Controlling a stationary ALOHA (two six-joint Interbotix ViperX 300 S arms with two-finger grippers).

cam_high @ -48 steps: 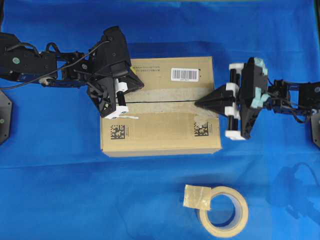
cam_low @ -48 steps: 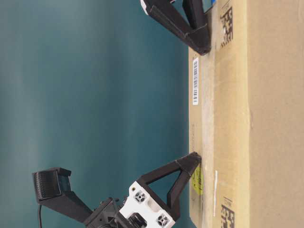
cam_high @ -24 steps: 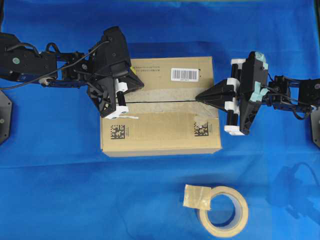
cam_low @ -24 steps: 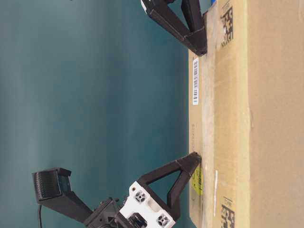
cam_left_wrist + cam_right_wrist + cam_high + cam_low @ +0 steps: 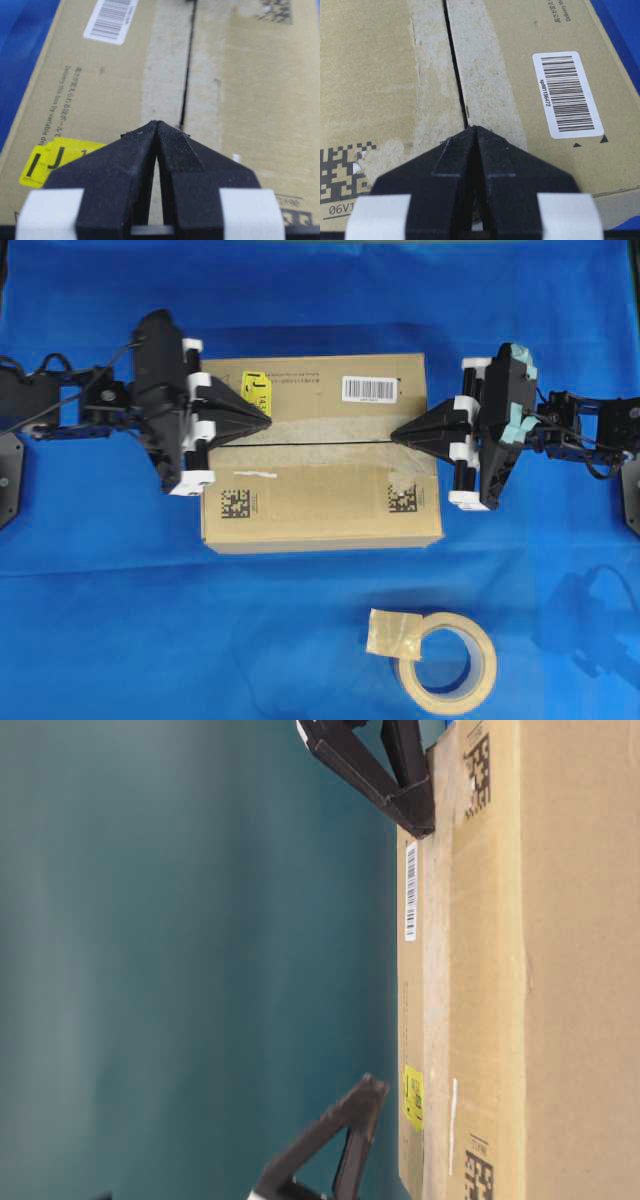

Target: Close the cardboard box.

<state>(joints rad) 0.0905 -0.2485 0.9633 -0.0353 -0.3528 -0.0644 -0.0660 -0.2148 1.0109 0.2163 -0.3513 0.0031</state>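
yellow sticker [image 5: 50, 159] | text half-covered (left claw [image 5: 158, 126]) | box code [image 5: 340, 172] cropped

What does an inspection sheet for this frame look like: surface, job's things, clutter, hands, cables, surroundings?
Surface: blue cloth, lightly creased.
Job's things: cardboard box, top flaps down, meeting at a narrow centre seam.
Clutter: tape roll near the front edge, apart from the box.
Hands: left hand shut, tip over the seam's left end; right hand shut, tip at the seam's right end.
Cables: black leads along both arms.
Surroundings: nothing seen.
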